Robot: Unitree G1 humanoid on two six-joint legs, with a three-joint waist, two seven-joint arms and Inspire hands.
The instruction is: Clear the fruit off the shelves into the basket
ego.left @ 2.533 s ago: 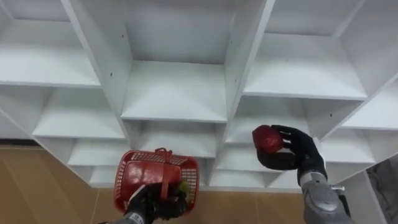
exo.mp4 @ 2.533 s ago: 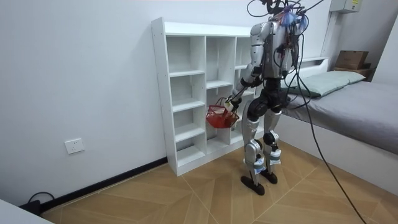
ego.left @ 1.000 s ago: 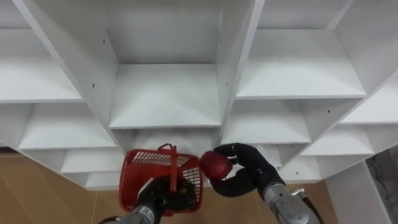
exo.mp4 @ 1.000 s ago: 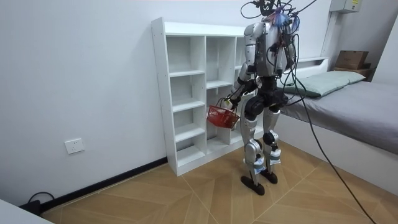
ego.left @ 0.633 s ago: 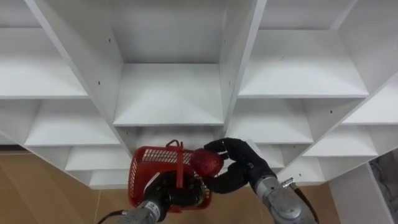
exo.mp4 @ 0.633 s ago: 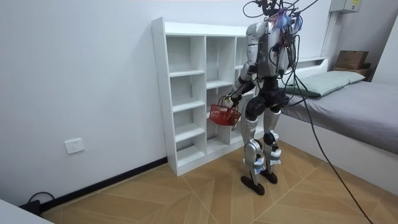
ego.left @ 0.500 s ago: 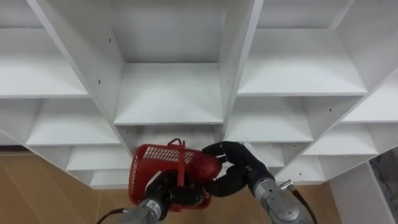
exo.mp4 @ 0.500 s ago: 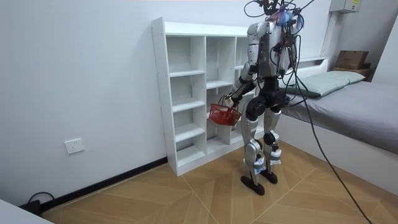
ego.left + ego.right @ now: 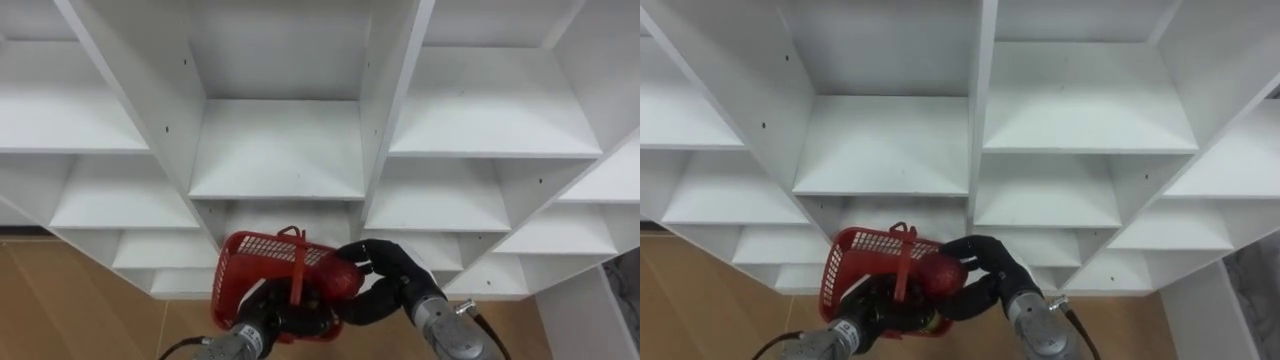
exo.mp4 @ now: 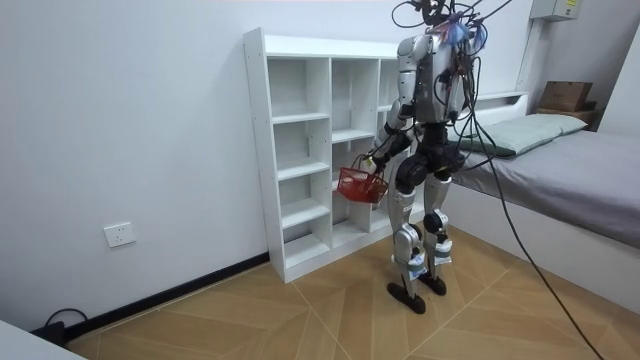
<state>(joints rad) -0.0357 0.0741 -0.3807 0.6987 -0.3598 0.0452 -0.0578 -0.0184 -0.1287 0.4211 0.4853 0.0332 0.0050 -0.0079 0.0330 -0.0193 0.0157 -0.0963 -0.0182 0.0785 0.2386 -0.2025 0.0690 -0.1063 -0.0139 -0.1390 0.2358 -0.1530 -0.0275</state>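
Bright, even light falls across the white open-shelved closet (image 9: 275,150). Its shelf tops glow almost pure white, while the recesses under each board fade to soft grey, dimmest in the low compartments. Shadows stay soft-edged. The uprights fan outward toward the left and right edges. In the room view, the pale wall (image 10: 130,120) sits evenly lit.

— Any print legible on the closet (image 9: 385,100)?
— None. Nothing could be read on its white boards, on the basket (image 9: 258,262) or on the red fruit (image 9: 340,281).
— And in the room view?
— There was one yellow sticker (image 10: 571,8) on a grey box (image 10: 545,8), high on the wall at the room view's top right corner. Its marks were too small to read.
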